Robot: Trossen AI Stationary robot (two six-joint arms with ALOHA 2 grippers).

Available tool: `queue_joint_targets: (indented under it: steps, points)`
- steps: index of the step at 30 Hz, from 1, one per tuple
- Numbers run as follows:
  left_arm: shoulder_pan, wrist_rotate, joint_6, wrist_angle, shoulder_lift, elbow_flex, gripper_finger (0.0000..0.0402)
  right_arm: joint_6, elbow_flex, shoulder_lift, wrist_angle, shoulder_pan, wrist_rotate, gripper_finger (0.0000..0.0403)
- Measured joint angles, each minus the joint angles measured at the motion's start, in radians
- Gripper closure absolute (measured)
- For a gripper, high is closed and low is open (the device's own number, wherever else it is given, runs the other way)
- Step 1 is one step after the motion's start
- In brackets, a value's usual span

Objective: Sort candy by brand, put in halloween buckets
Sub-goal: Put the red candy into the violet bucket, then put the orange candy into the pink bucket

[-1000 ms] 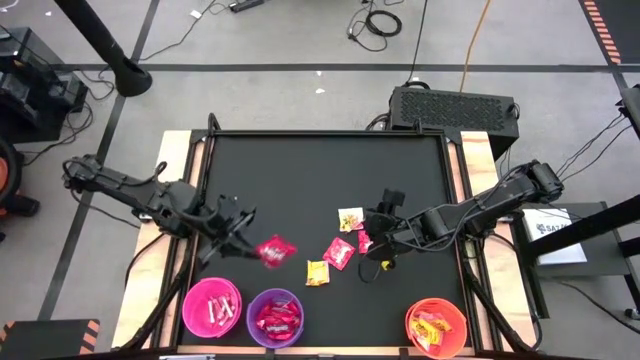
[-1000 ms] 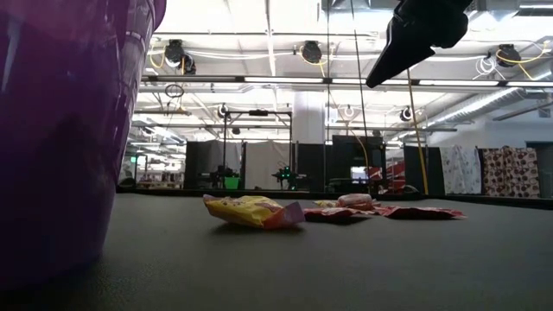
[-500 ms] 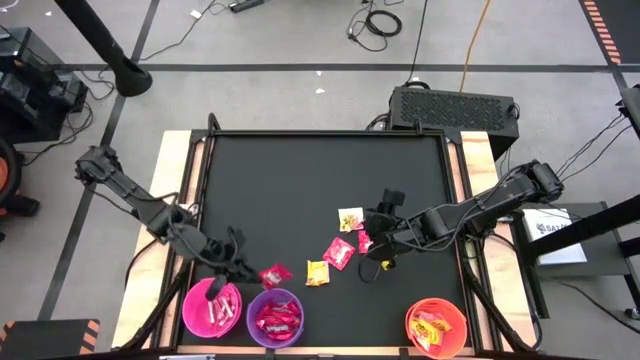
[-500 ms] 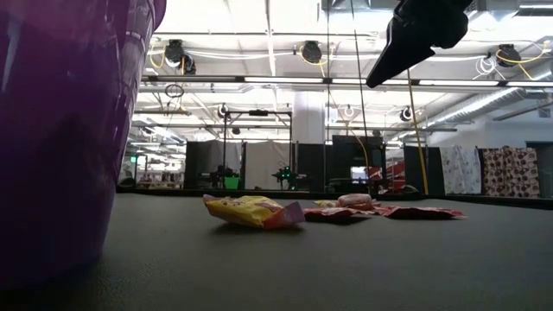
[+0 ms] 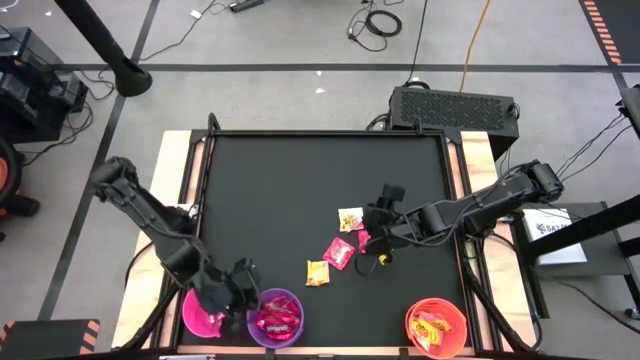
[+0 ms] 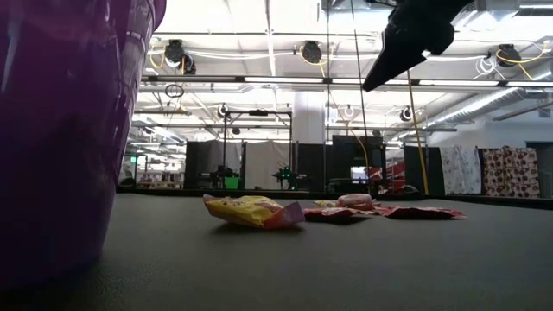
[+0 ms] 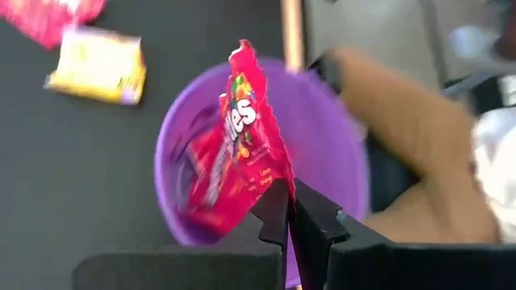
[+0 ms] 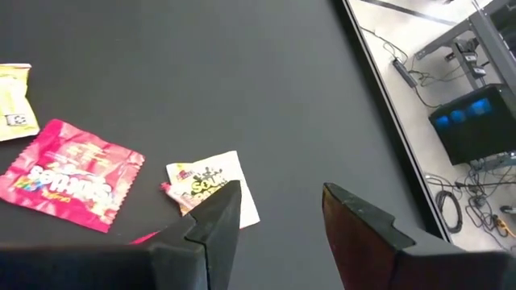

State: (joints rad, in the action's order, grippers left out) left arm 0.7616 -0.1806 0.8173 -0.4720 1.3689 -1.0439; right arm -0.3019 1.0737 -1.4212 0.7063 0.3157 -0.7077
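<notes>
Hanging over the purple bucket at the near left of the table, the left gripper has its fingers pinched together on the lower edge of a red packet, so the wrapper stands upright above the bucket's mouth, a placement that looks meant for a clean drop among the other red packets already inside. Just to its left sits the pink bucket, partly hidden by the arm. Moving right, loose candy lies mid-table: a yellow packet, then a magenta packet, then a pale packet a little farther back. Above that cluster the right gripper waits with its fingers apart and nothing between them (probably lined up for the pale packet, which lies just ahead of its fingertips in the wrist view). Nearest the right corner stands the orange bucket, holding yellow wrappers.
</notes>
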Motion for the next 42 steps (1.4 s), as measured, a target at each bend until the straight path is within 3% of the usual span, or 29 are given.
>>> queue_joint_targets:
  steps: [3,8,19,24,27,35,37,42]
  points:
    - [-0.01,0.06,0.006,-0.007,0.043,-0.005,0.0388,0.0,0.0,0.0,-0.001,-0.009,0.001,0.0236]
    - [-0.018,0.062,-0.016,-0.001,0.063,-0.005,0.038,0.0,0.0,0.0,-0.007,-0.01,0.003,0.0236]
    - [-0.055,0.074,-0.072,0.022,0.059,-0.005,0.0243,0.0,0.0,0.0,-0.007,-0.009,0.003,0.0236]
    - [-0.088,0.07,-0.133,0.039,0.03,-0.055,0.0229,0.001,0.0,0.0,-0.04,-0.009,0.01,0.0236]
    - [-0.117,-0.023,-0.236,0.013,0.007,-0.114,0.0229,0.021,0.0,0.0,-0.08,-0.009,0.042,0.0236]
    - [-0.236,-0.476,-0.641,-0.025,-0.022,-0.151,0.0229,0.052,-0.003,-0.001,-0.141,-0.009,0.065,0.0236]
    - [-0.289,-0.514,-0.662,-0.031,-0.022,-0.151,0.0229,0.044,-0.023,-0.001,-0.165,-0.011,0.051,0.0236]
    - [-0.407,-0.5,-0.659,-0.046,-0.02,-0.125,0.0229,0.057,-0.139,-0.001,-0.269,-0.052,0.105,0.0236]
